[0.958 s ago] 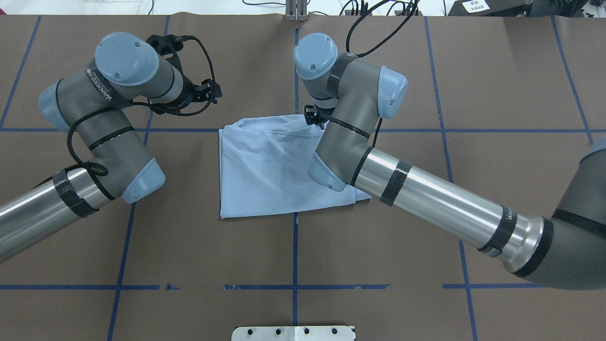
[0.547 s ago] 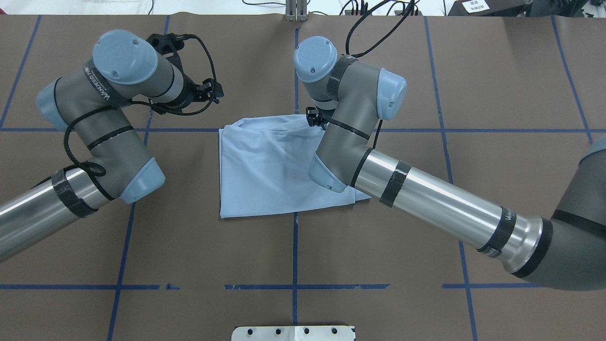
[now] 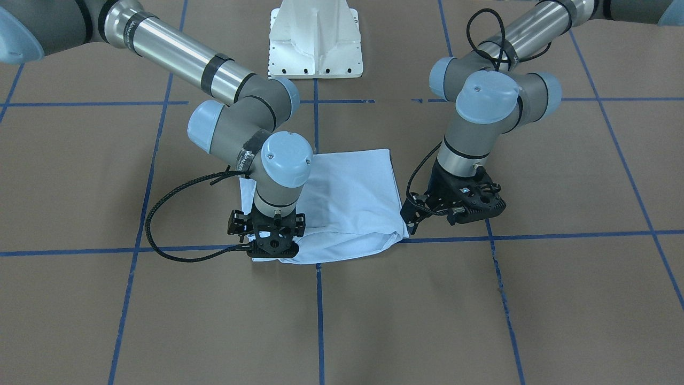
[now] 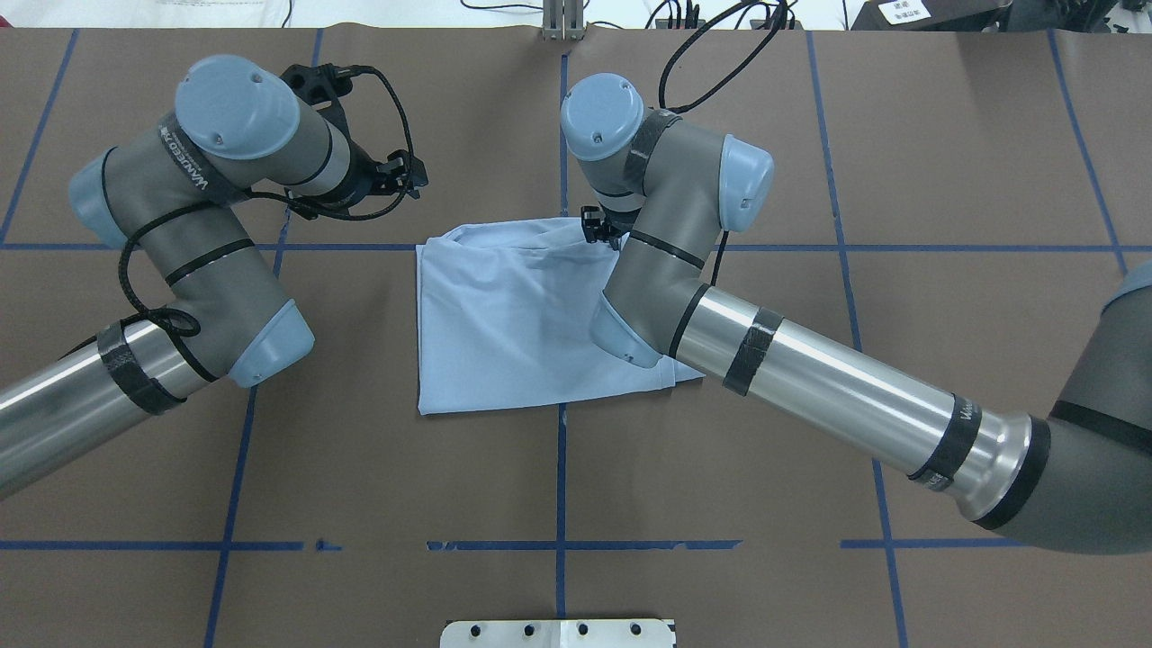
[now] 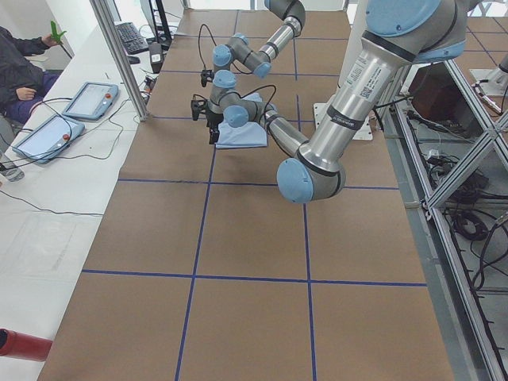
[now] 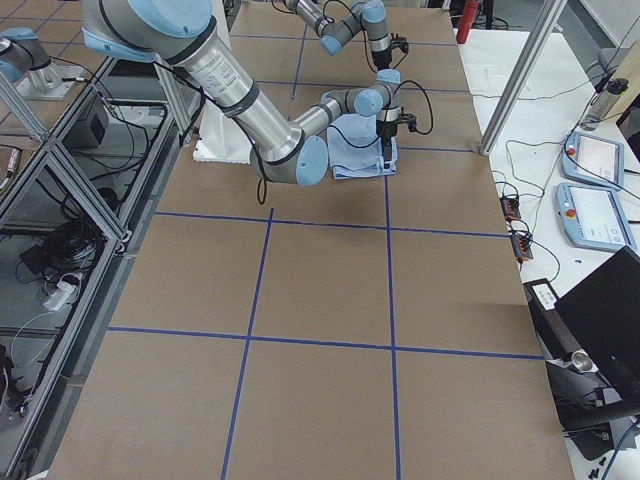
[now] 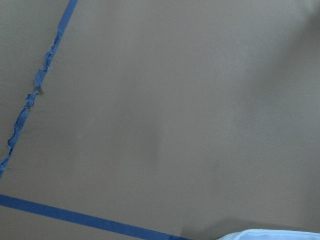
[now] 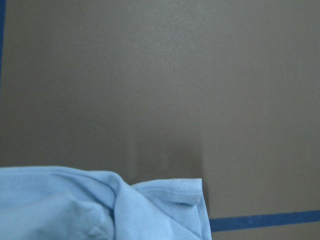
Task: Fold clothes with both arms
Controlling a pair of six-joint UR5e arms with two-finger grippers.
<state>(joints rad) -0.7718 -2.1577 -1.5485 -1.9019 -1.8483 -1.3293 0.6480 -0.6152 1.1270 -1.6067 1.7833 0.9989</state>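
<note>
Pale-blue T-shirt folded; right jaws over its corner, left jaws beside; both open

The folded T-shirt lies in the middle of the worktop, and bare brown surface spreads wide on every side of it. The right arm crosses over the shirt's right edge, and the right gripper stands on the far right corner, so that side is blocked from above. The left gripper hangs just beside the far left corner, and the left arm stands apart from the shirt. The near edge, toward the white base, is open.
</note>
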